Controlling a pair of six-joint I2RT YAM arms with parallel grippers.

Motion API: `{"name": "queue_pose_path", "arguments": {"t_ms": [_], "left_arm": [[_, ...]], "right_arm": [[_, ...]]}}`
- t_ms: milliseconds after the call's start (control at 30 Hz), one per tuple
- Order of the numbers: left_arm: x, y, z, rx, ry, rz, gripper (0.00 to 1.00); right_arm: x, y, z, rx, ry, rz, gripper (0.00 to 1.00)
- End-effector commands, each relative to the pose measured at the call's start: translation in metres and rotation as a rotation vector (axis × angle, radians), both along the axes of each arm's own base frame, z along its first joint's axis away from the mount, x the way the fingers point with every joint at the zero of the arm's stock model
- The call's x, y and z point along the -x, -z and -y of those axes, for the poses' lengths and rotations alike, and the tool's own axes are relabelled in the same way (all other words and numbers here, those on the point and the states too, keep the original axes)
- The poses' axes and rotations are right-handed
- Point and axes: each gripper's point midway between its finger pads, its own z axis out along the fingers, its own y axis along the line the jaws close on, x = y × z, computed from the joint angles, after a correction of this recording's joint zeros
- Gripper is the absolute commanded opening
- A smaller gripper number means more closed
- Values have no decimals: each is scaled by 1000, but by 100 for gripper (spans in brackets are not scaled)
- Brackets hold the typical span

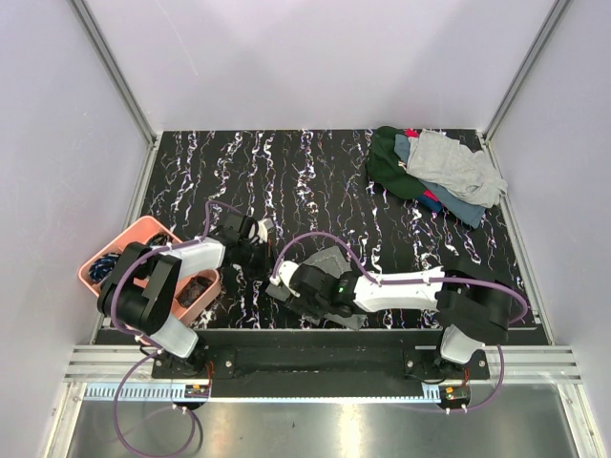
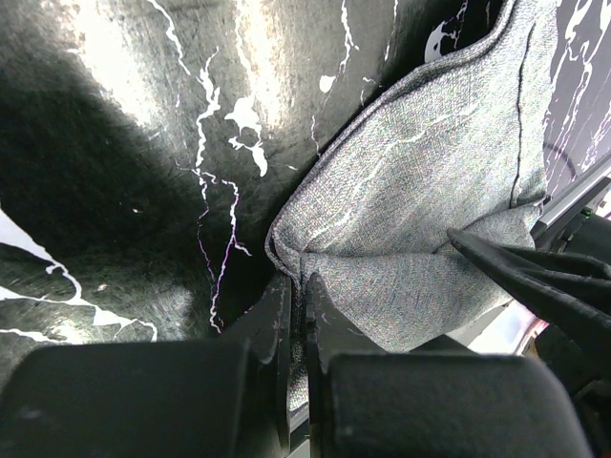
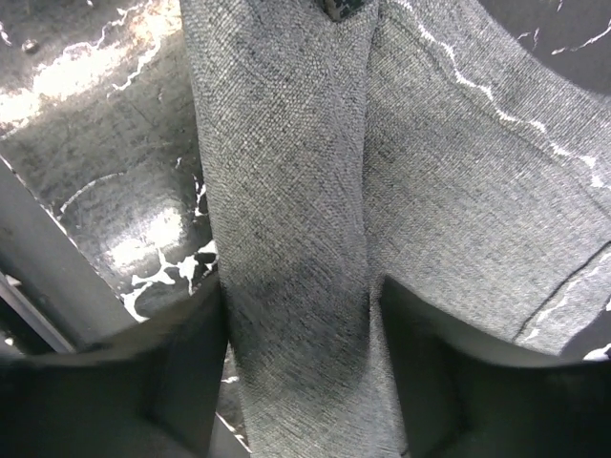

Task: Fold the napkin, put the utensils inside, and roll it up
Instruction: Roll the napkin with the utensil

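Note:
The grey napkin [image 1: 329,260] lies bunched near the table's front edge, mostly under my right arm. In the left wrist view the napkin [image 2: 430,172] is lifted into a fold, and my left gripper [image 2: 298,296] is shut on its lower edge. My left gripper [image 1: 270,258] sits just left of the cloth. My right gripper [image 1: 291,284] is closing on a thick folded band of the napkin [image 3: 286,191] between its fingers [image 3: 191,343]; its dark fingers also show in the left wrist view [image 2: 535,277]. No gold utensils are in view.
A pink basket [image 1: 113,250] with dark contents stands at the front left beside the left arm. A heap of green, light-grey and blue cloths [image 1: 434,172] lies at the back right. A metal rail [image 1: 325,358] runs along the near edge.

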Motion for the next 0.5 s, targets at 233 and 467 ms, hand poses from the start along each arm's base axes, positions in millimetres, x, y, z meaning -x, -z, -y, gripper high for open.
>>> {"name": "queue_pose_path", "arguments": {"t_ms": [233,467], "left_arm": [[-13,-13,-15,-62,-53,80,48],[-26,-27,-38,-91,-189,156,61]], "right_arm": [[14,9,-8,-34,-20,-111,34],[17,-7,-7,-185,-29,-330,30]]}}
